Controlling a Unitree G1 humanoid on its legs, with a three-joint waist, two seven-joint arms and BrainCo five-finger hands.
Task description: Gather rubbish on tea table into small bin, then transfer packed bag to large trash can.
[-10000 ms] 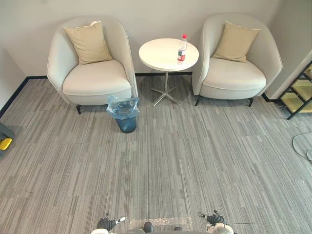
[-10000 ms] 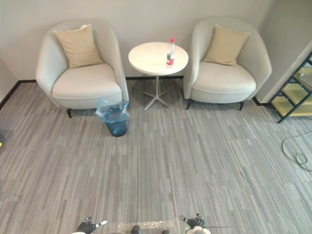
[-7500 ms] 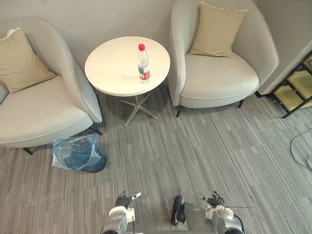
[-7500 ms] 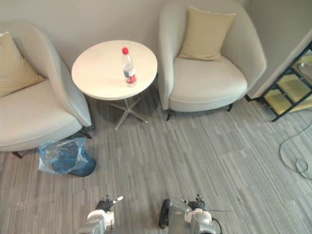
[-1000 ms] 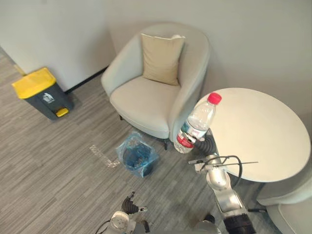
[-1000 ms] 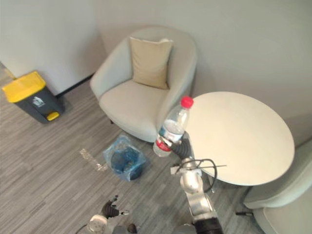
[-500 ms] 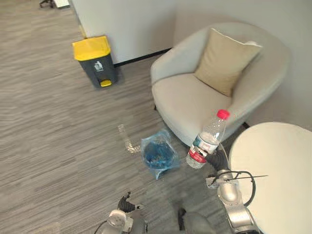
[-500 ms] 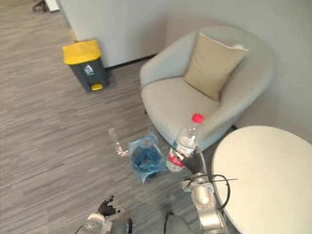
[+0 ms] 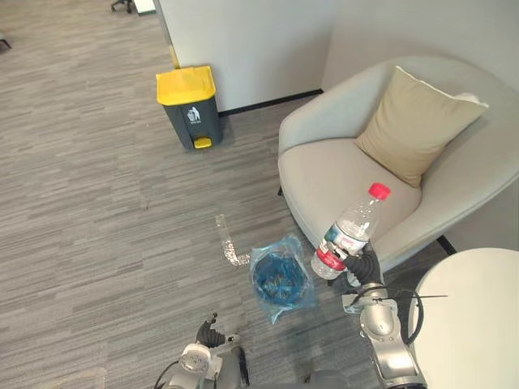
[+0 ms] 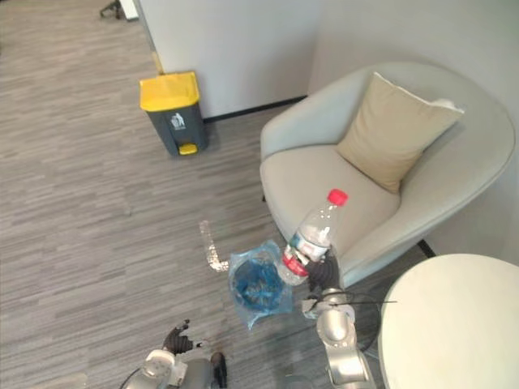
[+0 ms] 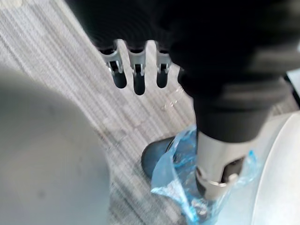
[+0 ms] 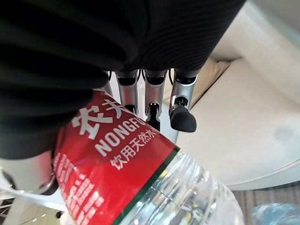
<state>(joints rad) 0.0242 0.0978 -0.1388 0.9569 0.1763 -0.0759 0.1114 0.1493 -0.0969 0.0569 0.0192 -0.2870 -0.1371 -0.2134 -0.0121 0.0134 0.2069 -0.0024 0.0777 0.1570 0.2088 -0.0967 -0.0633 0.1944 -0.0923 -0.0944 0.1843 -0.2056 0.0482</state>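
Bottle (image 9: 350, 229) gripped in my curled right hand (image 9: 364, 265), off the surface (image 9: 478, 324), near the small bin (image 9: 258, 279); drop and bag (image 9: 300, 301) transfer remain.

Head views: illumination is even and diffuse, coming from overhead, and brightness is moderate. The carpet (image 9: 97, 203) carries soft-edged shadows only, the darkest under the armchair (image 9: 340, 174) and at the base of the large trash can (image 9: 188, 105). The water bottle (image 9: 347, 231) shows pale highlights on its clear plastic. Wrist views: the covers of the left hand (image 11: 137, 63) and right hand (image 12: 180, 101) render near black, while the armchair seat behind the right hand reads bright.
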